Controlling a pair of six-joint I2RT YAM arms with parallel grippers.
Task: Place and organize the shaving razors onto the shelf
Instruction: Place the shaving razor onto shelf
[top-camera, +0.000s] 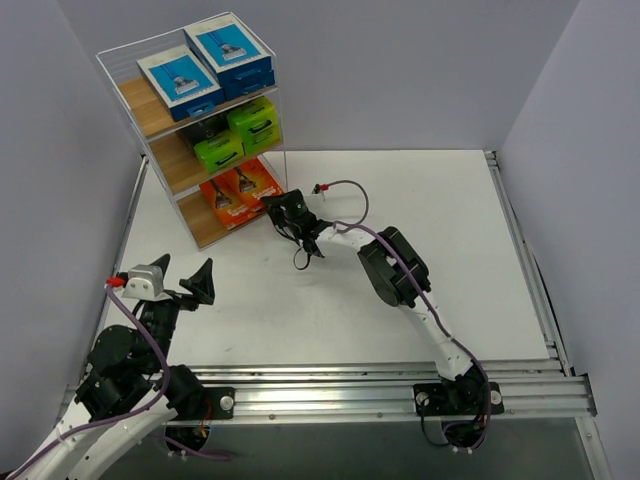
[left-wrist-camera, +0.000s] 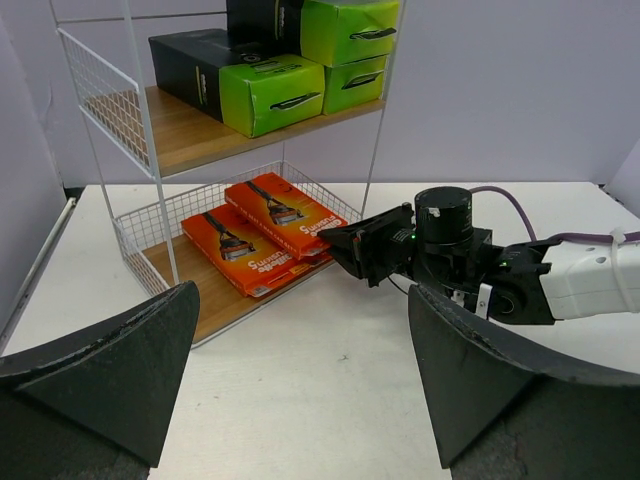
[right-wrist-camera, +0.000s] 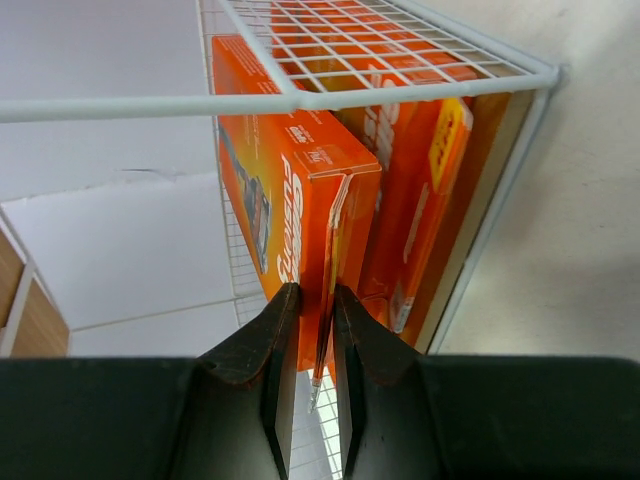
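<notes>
Nearest the bases, the left claw (top-camera: 183, 270) hangs wide and empty over the white table (top-camera: 400, 200), well apart from the work. No loose packs show on the table, so the job looks close to done. Further out, the right arm reaches to the bottom tier of the shelf (top-camera: 135, 105). The right claw (right-wrist-camera: 312, 295) is narrowed to a slit, pinching the thin end flap of an orange pack (right-wrist-camera: 290, 160). That pack is already inside the wire rim, touching a second orange pack (left-wrist-camera: 235, 245); whether it overlaps it I cannot tell. The step in hand looks like the final seating of this pack. The next move probably calls for easing the fingers apart and drawing straight back, low and level, so the flap is not tugged and the rim is not snagged. Above, green packs (top-camera: 250, 120) fill the middle board and blue packs (top-camera: 225, 50) the top one. Beyond, plain pale walls (top-camera: 400, 70) close the table in on three sides.
</notes>
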